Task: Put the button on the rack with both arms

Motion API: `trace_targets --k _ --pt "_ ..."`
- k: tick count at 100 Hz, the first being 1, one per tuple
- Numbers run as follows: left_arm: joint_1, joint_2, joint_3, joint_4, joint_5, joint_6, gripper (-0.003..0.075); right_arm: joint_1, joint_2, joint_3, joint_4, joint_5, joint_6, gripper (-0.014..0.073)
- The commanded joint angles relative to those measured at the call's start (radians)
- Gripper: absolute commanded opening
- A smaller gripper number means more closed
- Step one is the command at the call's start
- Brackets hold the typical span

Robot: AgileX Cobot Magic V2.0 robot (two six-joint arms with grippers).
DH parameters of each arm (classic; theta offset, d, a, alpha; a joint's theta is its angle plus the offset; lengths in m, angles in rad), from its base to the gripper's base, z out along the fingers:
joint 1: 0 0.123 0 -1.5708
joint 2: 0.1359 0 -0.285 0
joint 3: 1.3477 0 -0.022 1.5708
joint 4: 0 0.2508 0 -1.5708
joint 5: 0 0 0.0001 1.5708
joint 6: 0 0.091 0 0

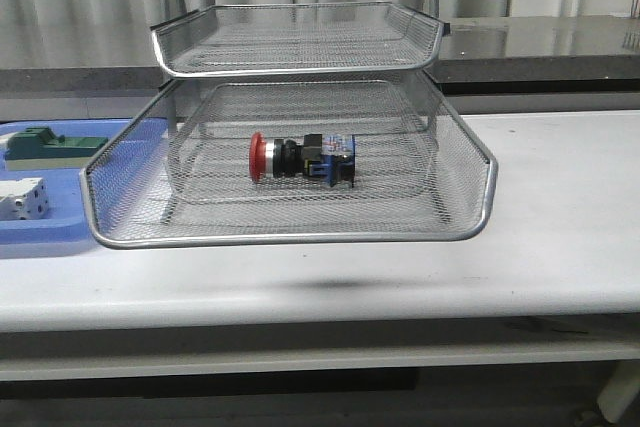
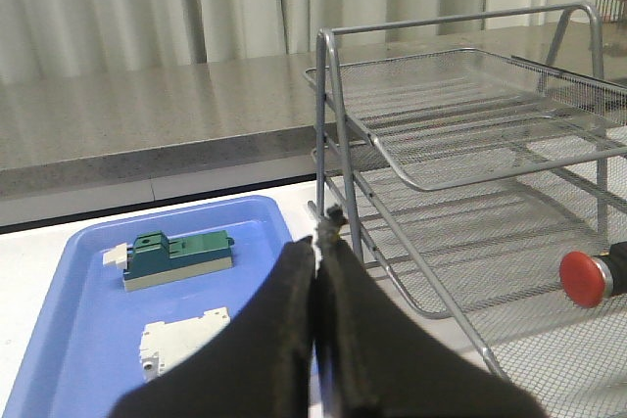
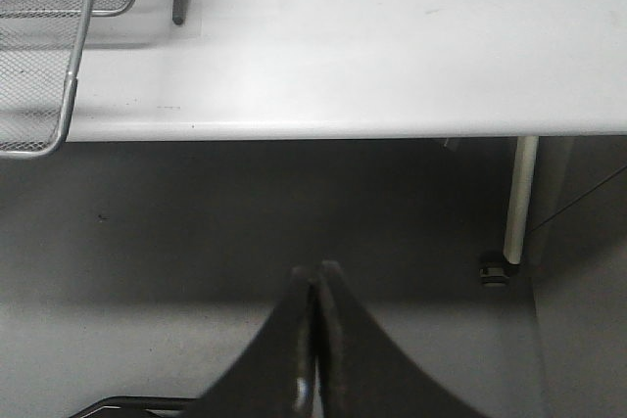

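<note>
Button [image 1: 300, 158] apparently resting on rack [image 1: 130, 217] lower tier. Left claw [image 2: 315, 242] pressed together, empty; right claw [image 3: 315, 276] likewise together. Best kept clear of the mesh.

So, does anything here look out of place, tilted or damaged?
Nothing stands out. The button lies on its side in a tray of the rack, intact. Both the left gripper and right gripper are shut and empty.
</note>
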Motion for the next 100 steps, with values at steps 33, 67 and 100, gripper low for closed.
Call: trace_targets --k 33,67,100 --pt "0.004 0.007 -0.029 -0.009 -0.079 -0.002 -0.002 0.0 0.05 -0.029 0.126 -0.172 -0.007 -0.0067" --pt "0.004 0.007 -0.029 -0.009 -0.079 -0.002 -0.002 0.003 0.349 -0.029 0.455 -0.194 -0.195 -0.0067" --pt "0.004 0.007 -0.029 -0.009 -0.079 -0.002 -0.002 0.166 0.596 -0.029 0.53 -0.344 -0.266 -0.0066"
